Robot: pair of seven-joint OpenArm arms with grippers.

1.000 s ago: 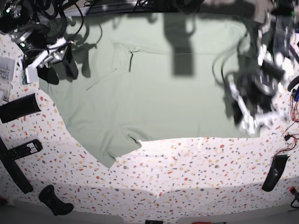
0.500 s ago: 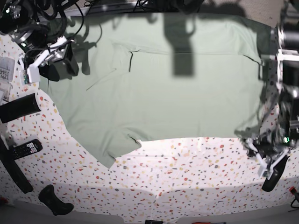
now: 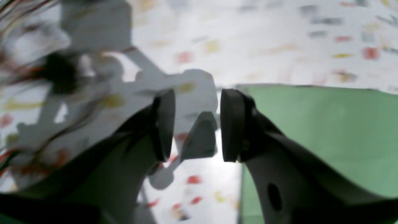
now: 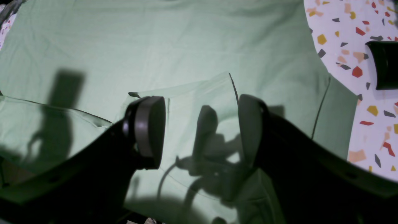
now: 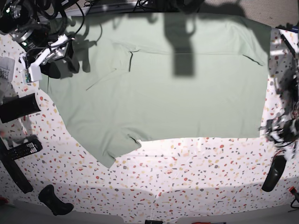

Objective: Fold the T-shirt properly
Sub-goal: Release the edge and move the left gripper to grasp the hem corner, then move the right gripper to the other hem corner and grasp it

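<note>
Base view: the left hand [image 5: 281, 130] has swung off the T-shirt [image 5: 163, 84] to its 4 o'clock corner, over the speckled desk [image 5: 196, 172], letting the cloth lie flat, its far side already folded over. Its jaws stand apart, empty. The right hand [image 4: 199, 130] hovers over the sleeve at 10 o'clock, fingers [image 4: 149, 130] spread, holding nothing.

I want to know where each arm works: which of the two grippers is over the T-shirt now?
The right gripper: only green T-shirt shows between its open jaws. The left gripper is over the speckled table, just beside the shirt's corner.
</note>
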